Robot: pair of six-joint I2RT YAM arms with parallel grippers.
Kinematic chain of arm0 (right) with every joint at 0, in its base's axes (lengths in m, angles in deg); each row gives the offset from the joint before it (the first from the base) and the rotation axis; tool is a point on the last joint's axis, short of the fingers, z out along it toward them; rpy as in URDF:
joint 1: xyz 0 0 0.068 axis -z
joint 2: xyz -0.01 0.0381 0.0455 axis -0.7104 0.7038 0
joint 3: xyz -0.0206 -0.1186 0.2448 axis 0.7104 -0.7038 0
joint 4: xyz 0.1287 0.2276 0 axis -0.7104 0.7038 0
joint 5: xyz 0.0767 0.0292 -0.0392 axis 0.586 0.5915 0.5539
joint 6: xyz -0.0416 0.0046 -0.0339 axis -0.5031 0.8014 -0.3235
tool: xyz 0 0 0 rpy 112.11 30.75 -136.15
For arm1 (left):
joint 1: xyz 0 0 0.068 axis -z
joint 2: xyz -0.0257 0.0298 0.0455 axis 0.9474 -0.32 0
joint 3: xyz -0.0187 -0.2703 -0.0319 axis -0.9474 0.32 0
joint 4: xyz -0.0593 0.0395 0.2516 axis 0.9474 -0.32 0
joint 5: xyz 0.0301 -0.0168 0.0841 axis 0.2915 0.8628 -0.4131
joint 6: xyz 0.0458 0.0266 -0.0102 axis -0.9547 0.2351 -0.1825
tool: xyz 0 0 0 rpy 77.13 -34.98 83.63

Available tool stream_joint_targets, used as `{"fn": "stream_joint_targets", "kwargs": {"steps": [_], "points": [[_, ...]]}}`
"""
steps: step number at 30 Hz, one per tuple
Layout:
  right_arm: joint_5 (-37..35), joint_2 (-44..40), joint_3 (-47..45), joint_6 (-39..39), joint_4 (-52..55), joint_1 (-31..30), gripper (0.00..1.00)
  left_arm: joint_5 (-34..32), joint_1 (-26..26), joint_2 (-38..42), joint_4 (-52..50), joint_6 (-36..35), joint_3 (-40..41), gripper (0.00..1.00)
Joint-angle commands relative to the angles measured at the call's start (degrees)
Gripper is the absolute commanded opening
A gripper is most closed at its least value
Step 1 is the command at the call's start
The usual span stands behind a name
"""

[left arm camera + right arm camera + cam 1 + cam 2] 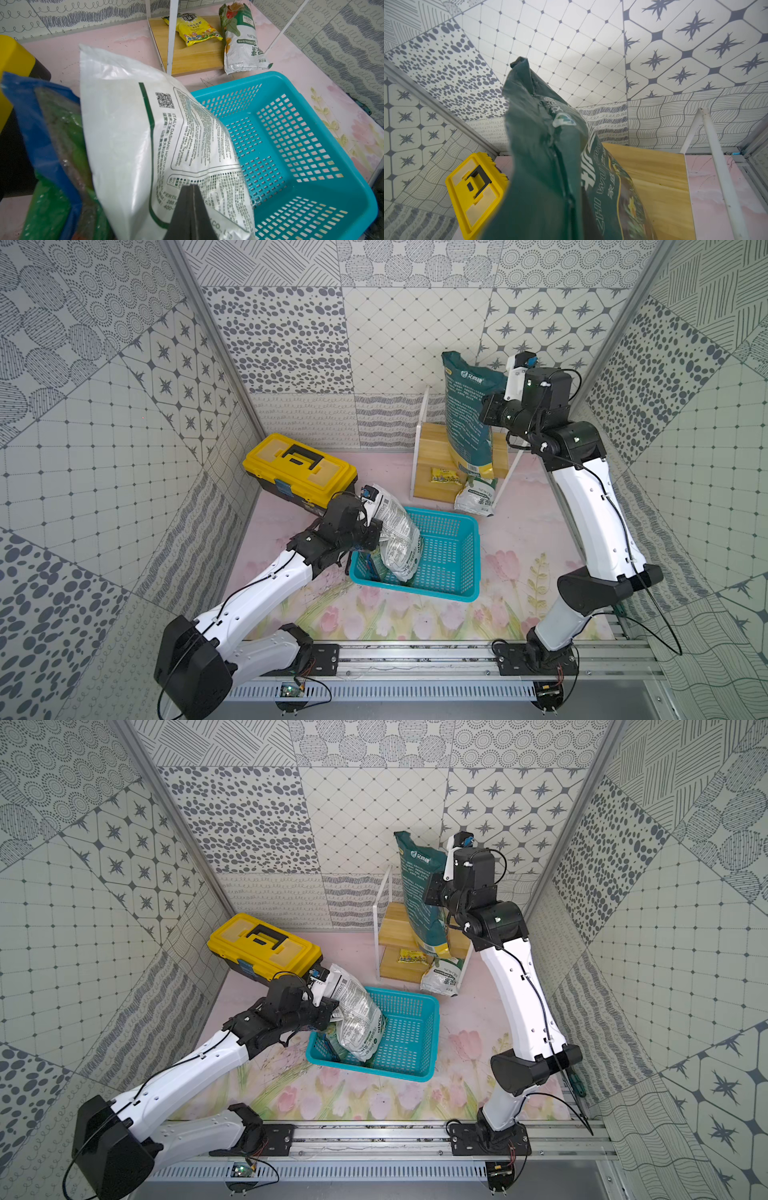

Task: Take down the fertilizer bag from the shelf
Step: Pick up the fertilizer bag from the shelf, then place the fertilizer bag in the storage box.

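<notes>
Basket (449, 515) lies near shelf (432, 439) and yellow toolbox (299, 466).

Bright, even light, faint shadows; the near fertilizer bag (542, 176) blurs.

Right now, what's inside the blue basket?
A white bag leans inside the basket, its top poking out over the rim. Tucked beside it is a green packet, mostly covered. Whatever lies under the white bag cannot be seen.

Left arm (266, 585) reaches low, right arm (590, 510) high, fingers (191, 209) clamped.
</notes>
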State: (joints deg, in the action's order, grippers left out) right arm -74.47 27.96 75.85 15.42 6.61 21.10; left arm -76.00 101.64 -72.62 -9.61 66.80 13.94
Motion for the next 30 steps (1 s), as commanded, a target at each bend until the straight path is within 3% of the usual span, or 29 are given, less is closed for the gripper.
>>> {"fn": "stream_joint_targets", "kwargs": {"steps": [1, 11, 18, 30], "points": [[-4.31, -7.96, -1.05, -1.99, -13.03, -3.60, 0.00, -1.00, -0.69, -0.52, -1.23, -0.13, 0.12, 0.00], [-10.76, -19.29, -17.22, -0.77, -18.57, -13.05, 0.00, -1.21, -0.69, -0.58, -1.09, -0.10, 0.26, 0.00], [-11.40, -25.81, -32.82, 8.25, -22.52, -16.46, 0.00, -1.45, -0.69, -0.59, -0.85, -0.11, 0.52, 0.00], [-13.73, -27.94, -53.90, 23.04, -32.24, -21.21, 0.00, -1.46, -0.73, -0.80, -0.83, -0.21, 0.53, 0.00]]}}
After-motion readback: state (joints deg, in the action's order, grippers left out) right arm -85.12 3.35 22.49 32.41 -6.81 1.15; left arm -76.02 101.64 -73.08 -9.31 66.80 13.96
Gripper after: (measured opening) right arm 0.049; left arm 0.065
